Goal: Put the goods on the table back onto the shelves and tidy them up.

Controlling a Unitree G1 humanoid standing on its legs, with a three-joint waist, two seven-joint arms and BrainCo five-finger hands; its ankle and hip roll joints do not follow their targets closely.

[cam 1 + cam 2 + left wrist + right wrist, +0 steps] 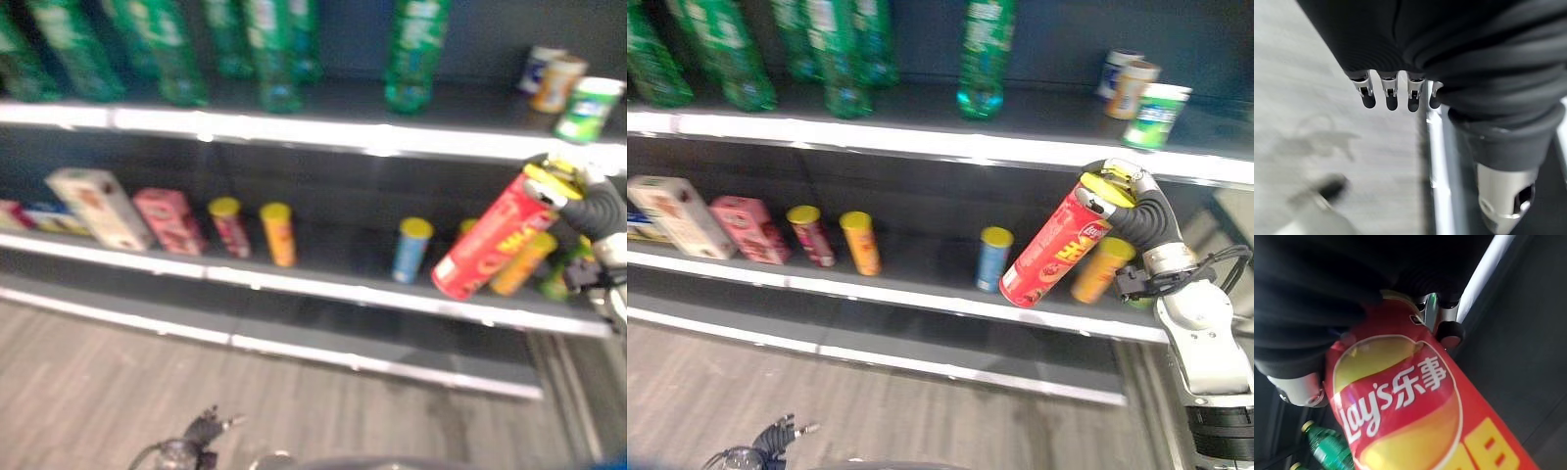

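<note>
At right of frame, the right hand grips the red can, tilted, before the middle shelf. Placement under way: next, upright and set beside the orange can. Left hand hangs relaxed.

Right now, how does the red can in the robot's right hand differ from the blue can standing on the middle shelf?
The red can is clearly bigger than the blue can. The red can is tilted, its yellow lid up toward the right hand, whose fingers curl round its top; the blue can stands upright on the middle shelf, untouched. The red can's body is red with yellow marks; the blue can's is plain light blue. Both are tubes with yellow lids.
</note>
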